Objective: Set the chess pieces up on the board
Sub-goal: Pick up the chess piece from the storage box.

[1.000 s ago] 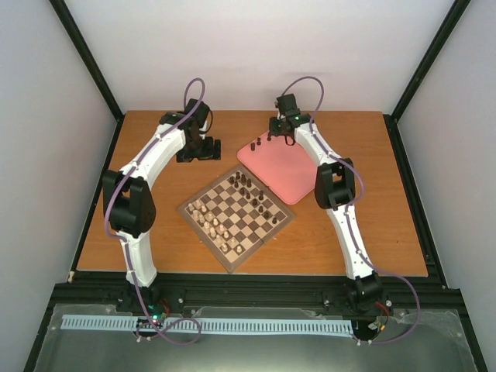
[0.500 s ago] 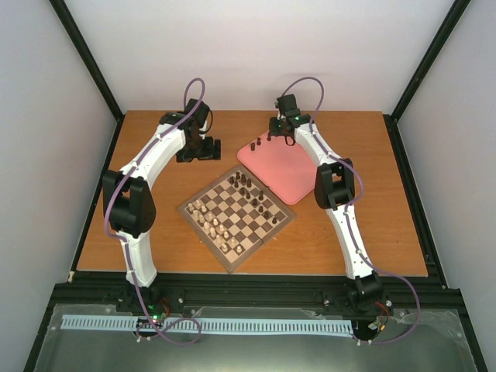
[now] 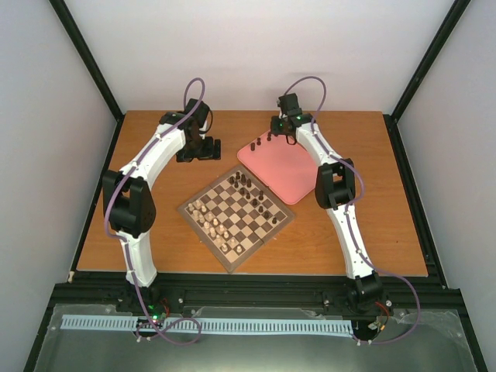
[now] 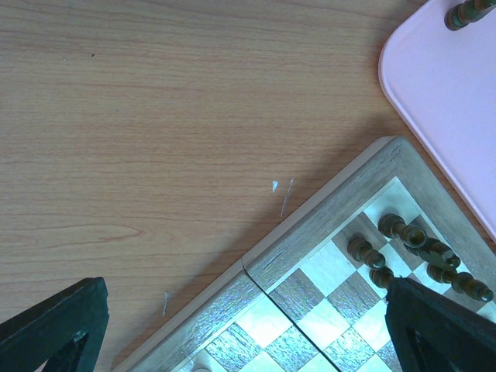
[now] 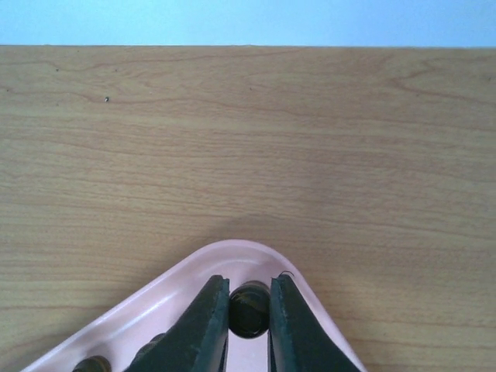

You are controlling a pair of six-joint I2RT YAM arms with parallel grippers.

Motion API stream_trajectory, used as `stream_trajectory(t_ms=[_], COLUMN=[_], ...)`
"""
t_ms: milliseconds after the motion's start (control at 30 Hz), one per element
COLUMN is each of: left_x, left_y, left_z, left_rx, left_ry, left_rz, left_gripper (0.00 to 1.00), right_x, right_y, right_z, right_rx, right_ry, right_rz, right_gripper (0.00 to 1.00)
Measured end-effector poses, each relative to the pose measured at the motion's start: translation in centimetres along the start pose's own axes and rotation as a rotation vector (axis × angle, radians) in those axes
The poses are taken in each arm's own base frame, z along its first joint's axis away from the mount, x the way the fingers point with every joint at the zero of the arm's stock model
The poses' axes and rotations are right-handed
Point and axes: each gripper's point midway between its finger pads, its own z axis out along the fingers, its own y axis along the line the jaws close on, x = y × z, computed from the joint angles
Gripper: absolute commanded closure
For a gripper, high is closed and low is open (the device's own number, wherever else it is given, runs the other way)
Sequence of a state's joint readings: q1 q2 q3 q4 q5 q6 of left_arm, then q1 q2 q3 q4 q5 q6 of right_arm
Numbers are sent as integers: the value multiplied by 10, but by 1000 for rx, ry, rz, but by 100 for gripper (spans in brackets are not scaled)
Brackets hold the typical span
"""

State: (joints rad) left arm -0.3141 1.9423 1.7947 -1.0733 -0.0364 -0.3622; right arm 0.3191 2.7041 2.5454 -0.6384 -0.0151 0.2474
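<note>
The board lies as a diamond mid-table. Several dark chess pieces stand on its right side, pale ones on its left. My right gripper is at the far corner of the pink tray. In the right wrist view it is shut on one dark chess piece that stands in the tray's corner. Two more dark pieces stand along the tray's far-left edge. My left gripper is open and empty above the table by the board's far-left edge.
The pale chessmen fill the board's left half. The left wrist view shows the board's far-corner dark pieces and the tray's edge. Bare wooden table lies beyond the tray; black frame posts rise at the back corners.
The right wrist has shifted very slightly to the right at the tray's far corner. The left arm has not moved.
</note>
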Motion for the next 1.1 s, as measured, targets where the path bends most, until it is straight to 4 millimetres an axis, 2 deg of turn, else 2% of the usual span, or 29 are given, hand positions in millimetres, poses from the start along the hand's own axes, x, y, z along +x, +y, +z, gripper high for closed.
stream_trajectory(t_ms=[133, 367, 500, 633, 700, 800, 933, 1000, 1100], left_x=[0, 0, 0, 0, 0, -1, -6, -7, -7], left_y=[0, 0, 0, 0, 0, 0, -2, -2, -2], left_z=[0, 0, 0, 0, 0, -1, -5, -6, -6], left_rx=[0, 0, 0, 0, 0, 1, 7, 8, 8], left_ry=[0, 0, 0, 0, 0, -3, -18, -21, -21], left_rz=[0, 0, 0, 0, 0, 0, -1, -1, -1], left_gripper=[0, 0, 0, 0, 0, 0, 0, 0, 0], right_x=[-3, -3, -2, -15, -30, -35, -13, 9, 47], right_y=[-1, -4, -8, -5, 0, 8, 29, 48, 76], right_z=[-1, -1, -10, -35, -64, -101, -148, -161, -170], right_rx=[0, 14, 40, 43, 33, 26, 0, -26, -64], right_ry=[-7, -7, 6, -8, -29, -36, -9, 22, 87], right_rz=[2, -16, -36, -52, -61, -72, -101, -124, -168], right_gripper=[97, 97, 97, 97, 97, 97, 97, 97, 97])
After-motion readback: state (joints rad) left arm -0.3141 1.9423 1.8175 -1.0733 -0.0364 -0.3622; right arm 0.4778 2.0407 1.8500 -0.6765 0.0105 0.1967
